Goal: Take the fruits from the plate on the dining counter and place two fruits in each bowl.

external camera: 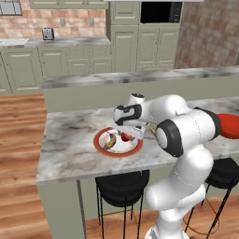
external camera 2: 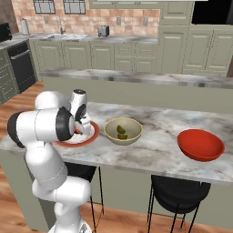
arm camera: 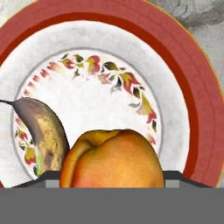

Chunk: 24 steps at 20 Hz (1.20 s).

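- Two fruits sit on the plate [arm camera: 192, 87] in front of you: one orange-red fruit [arm camera: 114, 159] and one brownish-yellow banana [arm camera: 43, 133], side by side in the hand view.
- Two limes [external camera 2: 121, 132] lie in the pale yellow-tan bowl [external camera 2: 123, 131], just beside the plate on the dining counter [external camera 2: 159, 123].
- One red bowl [external camera 2: 200, 144] stands further along the same counter, well apart from the plate.
- Your gripper [external camera: 127, 135] hangs low over the plate, right at the orange-red fruit; the fruit fills the space at the fingers in the hand view, but you cannot tell whether the jaws press on it or stand free.
- Two black stools [external camera: 122, 186] stand under the counter.
- One toaster [external camera: 47, 33] rests on the far worktop.
- No writing or brand can be read anywhere.
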Tool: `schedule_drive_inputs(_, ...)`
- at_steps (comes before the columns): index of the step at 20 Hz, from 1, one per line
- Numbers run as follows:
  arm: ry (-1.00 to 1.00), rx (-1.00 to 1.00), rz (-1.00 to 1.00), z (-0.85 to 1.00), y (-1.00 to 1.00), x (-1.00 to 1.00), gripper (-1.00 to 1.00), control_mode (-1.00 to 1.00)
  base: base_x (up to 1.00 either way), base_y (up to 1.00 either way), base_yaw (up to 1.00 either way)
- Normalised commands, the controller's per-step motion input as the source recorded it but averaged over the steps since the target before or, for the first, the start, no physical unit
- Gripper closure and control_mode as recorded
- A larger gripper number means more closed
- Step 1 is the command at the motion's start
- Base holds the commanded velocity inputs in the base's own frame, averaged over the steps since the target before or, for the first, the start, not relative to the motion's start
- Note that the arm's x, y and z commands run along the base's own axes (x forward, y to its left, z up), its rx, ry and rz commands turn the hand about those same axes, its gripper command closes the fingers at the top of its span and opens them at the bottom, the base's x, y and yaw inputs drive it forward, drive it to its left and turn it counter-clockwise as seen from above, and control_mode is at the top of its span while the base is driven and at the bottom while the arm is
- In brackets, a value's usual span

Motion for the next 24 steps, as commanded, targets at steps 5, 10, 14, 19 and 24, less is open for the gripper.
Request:
schedule_drive_inputs(5, 0.0, 0.06, 0.0, 0.77, -0.14, -0.6, 1.0, -1.0, 0.0, 0.0, 0.0)
schedule_drive_inputs(10, 0.0, 0.0, 0.0, 0.34, -0.16, -0.69, 1.0, -1.0, 0.0, 0.0, 0.0)
schedule_drive_inputs(14, -0.03, 0.0, 0.0, 0.06, -0.05, -0.45, 1.0, -1.0, 0.0, 0.0, 0.0)
schedule_drive_inputs(19, -0.01, 0.0, 0.0, 0.0, 0.0, 0.0, 1.0, -1.0, 0.0, 0.0, 0.0)
schedule_drive_inputs(24, 0.0, 0.0, 0.0, 0.0, 0.0, 0.0, 1.0, -1.0, 0.0, 0.0, 0.0)
